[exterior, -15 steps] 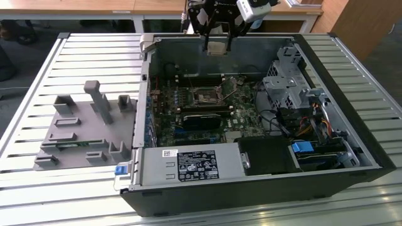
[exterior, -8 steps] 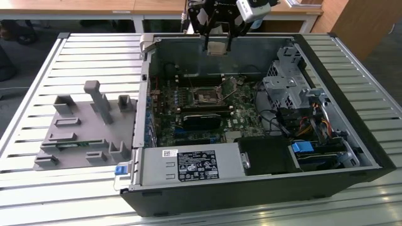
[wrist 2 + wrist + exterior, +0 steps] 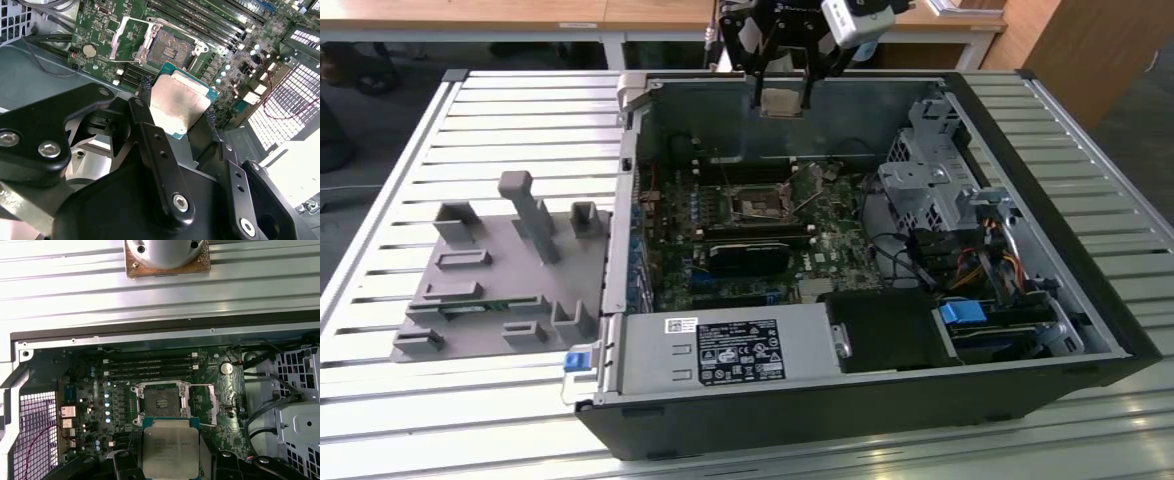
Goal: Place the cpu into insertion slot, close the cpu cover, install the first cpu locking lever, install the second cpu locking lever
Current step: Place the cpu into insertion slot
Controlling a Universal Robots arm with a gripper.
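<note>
My claw [image 3: 782, 102] pinches the cpu [image 3: 179, 106] by its edges, in the air over the open case [image 3: 854, 418]. Below it, the slot [image 3: 160, 401] lies bare, with its cover [image 3: 125, 39] flipped open.

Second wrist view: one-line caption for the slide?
The gripper holds the cpu between its fingers above the motherboard, short of the empty insertion slot.

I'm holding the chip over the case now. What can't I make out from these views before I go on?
- cpu underside: faces away from the camera in both wrist views.
- cpu's rear corner: second wrist view, behind the pincer.
- cpu's near edge: first wrist view, cut off by the picture's edge.
- insertion slot contacts: too small in all views.
</note>
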